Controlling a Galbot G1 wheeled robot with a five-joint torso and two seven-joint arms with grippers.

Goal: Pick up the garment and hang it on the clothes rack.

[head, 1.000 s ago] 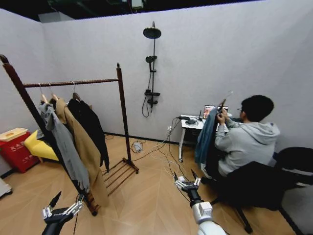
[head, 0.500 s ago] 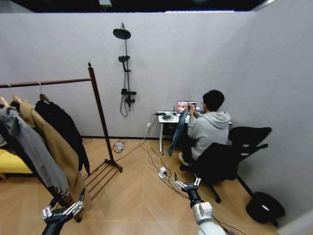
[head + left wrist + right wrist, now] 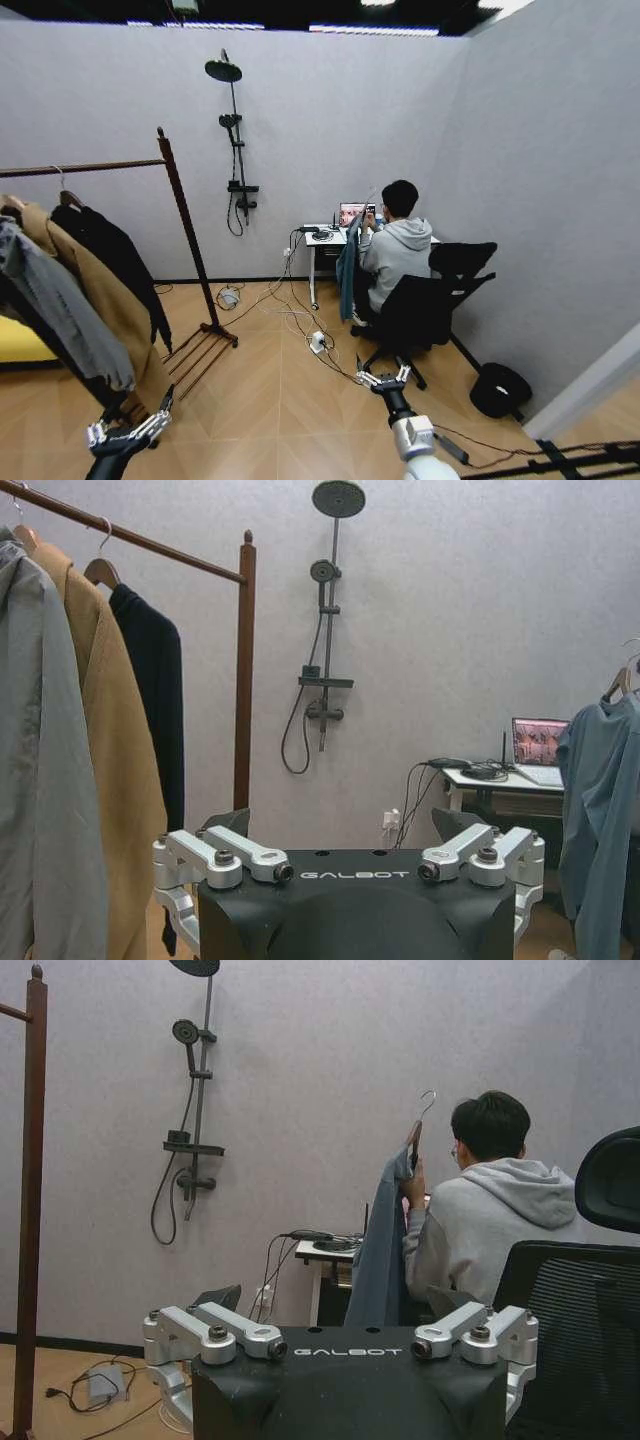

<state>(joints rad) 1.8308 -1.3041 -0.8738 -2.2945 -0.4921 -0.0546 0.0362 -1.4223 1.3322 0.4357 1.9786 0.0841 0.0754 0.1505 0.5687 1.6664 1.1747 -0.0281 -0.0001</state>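
Note:
The garment (image 3: pixel 118 262), a limp black coat on a hanger, hangs from the top bar of the clothes rack (image 3: pixel 186 240) at the left. A tan coat (image 3: pixel 85 290) and a grey jacket (image 3: pixel 55 310) hang beside it. In the left wrist view the black garment (image 3: pixel 152 705) hangs next to the rack's post (image 3: pixel 245 670). My left gripper (image 3: pixel 130 428) is low at the front left, open and empty. My right gripper (image 3: pixel 383 378) is low at front centre, also open and empty. The right one is well away from the rack, the left one close to it. The wrist views show each gripper's fingers spread: left gripper (image 3: pixel 345 825), right gripper (image 3: pixel 335 1300).
A person sits in a black office chair (image 3: pixel 425 305) at a small white desk (image 3: pixel 322 240), holding up a teal-blue garment (image 3: pixel 348 270) on a hanger. Cables and a power strip (image 3: pixel 318 342) lie on the wood floor. A shower fitting (image 3: pixel 232 130) is on the back wall.
The whole picture has shifted left, so the camera has turned right; the rack now sits at the left edge and the person nearer centre. Both grippers keep their pose, open.

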